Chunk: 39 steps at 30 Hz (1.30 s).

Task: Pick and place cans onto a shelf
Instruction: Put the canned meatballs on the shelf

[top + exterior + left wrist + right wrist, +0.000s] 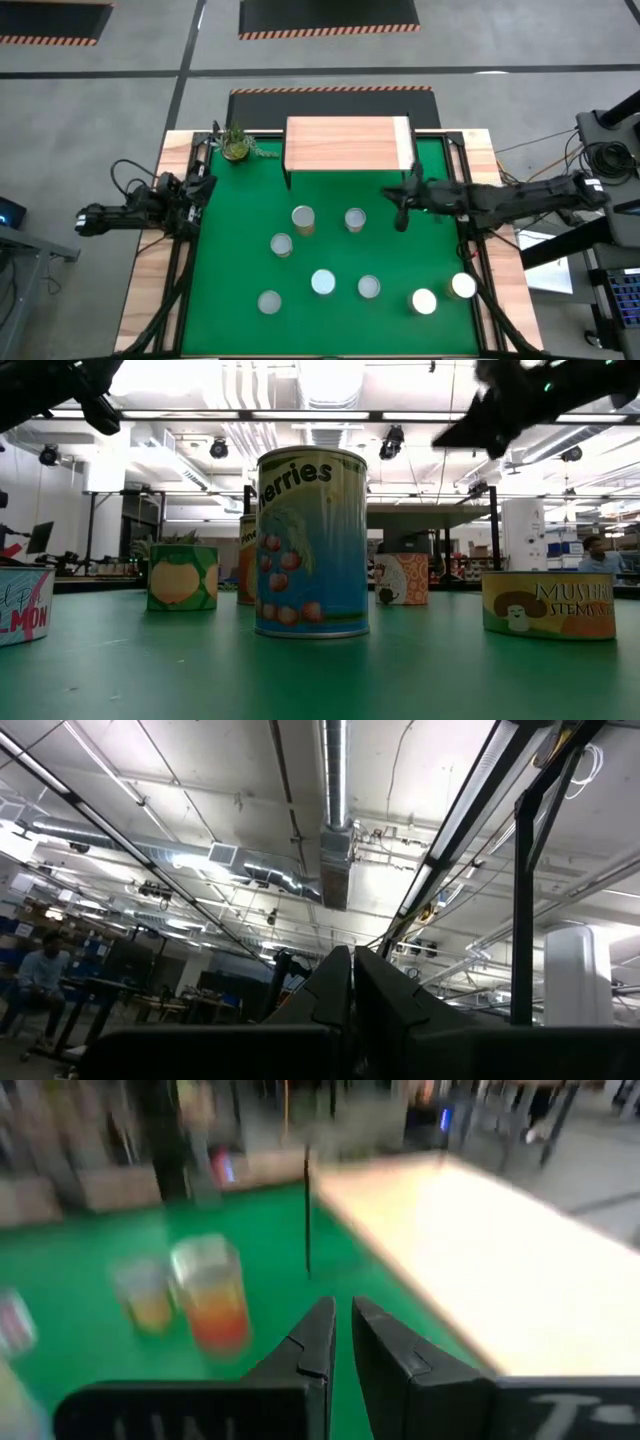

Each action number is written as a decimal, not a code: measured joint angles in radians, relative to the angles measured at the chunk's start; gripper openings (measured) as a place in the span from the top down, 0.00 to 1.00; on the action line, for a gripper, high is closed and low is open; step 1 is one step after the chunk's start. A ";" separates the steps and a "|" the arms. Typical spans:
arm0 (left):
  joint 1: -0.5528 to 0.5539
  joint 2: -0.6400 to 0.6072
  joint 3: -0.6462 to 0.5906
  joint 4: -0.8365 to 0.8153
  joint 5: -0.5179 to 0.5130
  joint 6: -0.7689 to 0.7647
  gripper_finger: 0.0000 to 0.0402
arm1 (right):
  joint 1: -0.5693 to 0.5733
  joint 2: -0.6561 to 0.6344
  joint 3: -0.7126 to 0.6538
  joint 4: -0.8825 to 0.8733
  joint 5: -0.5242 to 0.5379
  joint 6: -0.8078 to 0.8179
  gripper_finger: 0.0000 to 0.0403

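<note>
place: robotics lab / industrial hall | evidence: exposed silver ceiling duct (335, 810), long strip lights (300, 417), grey concrete floor (120, 90), hazard-striped black mats (328, 18)

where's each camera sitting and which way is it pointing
High view: above, looking straight down on the table, eight cans, the shelf and both arms.
Low view: at tabletop height, level across the cans, nearest the berries can; arm parts at its upper corners.
Left wrist view: tilted up at the ceiling past the shut left gripper.
Right wrist view: forward and down over the shut right gripper toward the shelf and cans.
Shared: high and right wrist views both show the shelf; the right gripper is beside it.
</note>
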 joint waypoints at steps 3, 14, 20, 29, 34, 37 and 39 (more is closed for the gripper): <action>0.000 0.000 0.000 -0.001 0.000 0.000 1.00 | 0.000 0.069 0.064 -0.106 -0.033 -0.022 0.93; 0.000 0.001 0.000 -0.003 0.000 0.000 1.00 | 0.002 0.270 0.145 -0.353 -0.181 -0.032 0.93; 0.000 0.000 0.000 -0.001 -0.019 0.002 1.00 | 0.002 0.359 0.144 -0.341 -0.181 -0.031 0.93; 0.000 0.000 0.000 -0.012 -0.080 0.011 1.00 | 0.002 0.501 0.165 -0.249 -0.173 -0.012 0.85; 0.000 0.000 0.000 -0.025 -0.124 0.011 1.00 | 0.002 0.563 0.206 -0.249 -0.155 0.011 0.67; 0.000 0.000 0.000 -0.033 -0.145 0.011 1.00 | 0.002 0.588 0.227 -0.257 -0.146 0.014 0.54; 0.000 0.001 0.000 -0.036 -0.159 0.011 1.00 | 0.002 0.603 0.238 -0.255 -0.146 0.014 0.46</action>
